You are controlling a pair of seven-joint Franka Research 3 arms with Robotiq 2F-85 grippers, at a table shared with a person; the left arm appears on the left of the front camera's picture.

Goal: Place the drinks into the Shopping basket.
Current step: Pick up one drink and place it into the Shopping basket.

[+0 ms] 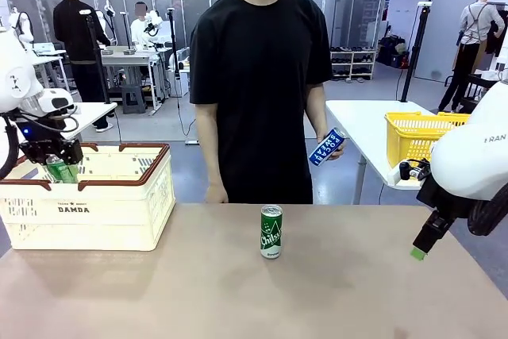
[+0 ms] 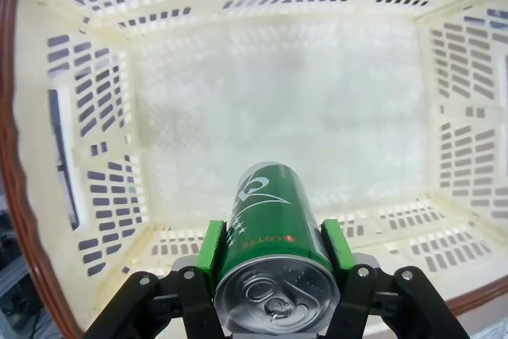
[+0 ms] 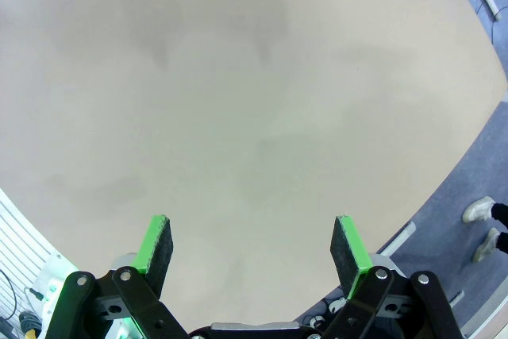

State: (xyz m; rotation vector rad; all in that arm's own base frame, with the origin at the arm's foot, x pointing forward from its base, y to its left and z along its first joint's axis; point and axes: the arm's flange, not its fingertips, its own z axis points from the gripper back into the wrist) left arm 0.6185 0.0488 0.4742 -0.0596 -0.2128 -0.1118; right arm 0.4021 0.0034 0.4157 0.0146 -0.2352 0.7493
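Above the Shopping basket (image 1: 119,196), left pincer (image 2: 274,248) grips a green can (image 2: 270,208), release looks next; right pincer (image 3: 252,245) gapes empty.

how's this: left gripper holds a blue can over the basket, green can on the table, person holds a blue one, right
One error: the can in the left gripper is green, not blue, as the left wrist view shows. Otherwise right: over the basket, another green can on the table, the person holding a blue can.
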